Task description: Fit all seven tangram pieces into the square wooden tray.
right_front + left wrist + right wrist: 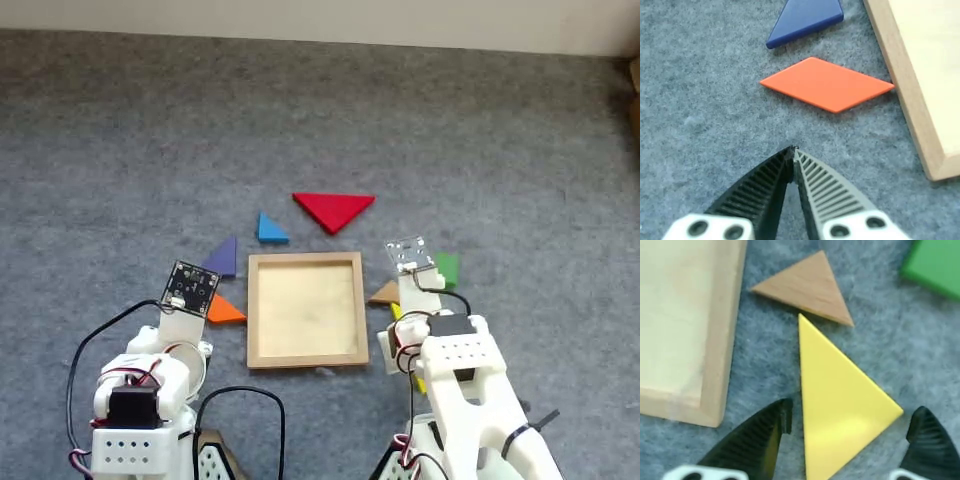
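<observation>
Check the left gripper [792, 150] first: its two fingers are closed tip to tip with nothing between them, poised over the grey mat [700, 100]. Just ahead of the tips lies the orange parallelogram [827, 85], flat on the mat, with one sharp corner at the outer wall of the square wooden tray [905, 85] (whether it touches cannot be told). Beyond the parallelogram, apart from it, you find the dark blue triangle [807, 20]. Next check the right gripper [852, 412]: its fingers stand wide apart, one on each side of the yellow triangle [840, 400], which lies flat on the mat between them. The sharp tip of that triangle touches, or nearly touches, the long edge of the brown triangle [802, 287], which lies just beside the tray's other outer wall. The green piece [935, 265] lies farther out, apart from both. In the high view, locate the red triangle [333, 210] just beyond the tray's far edge and the light blue triangle [270, 230] beside it, near the tray's far corner on the left arm's side. Every piece named lies on the mat, outside the tray.
</observation>
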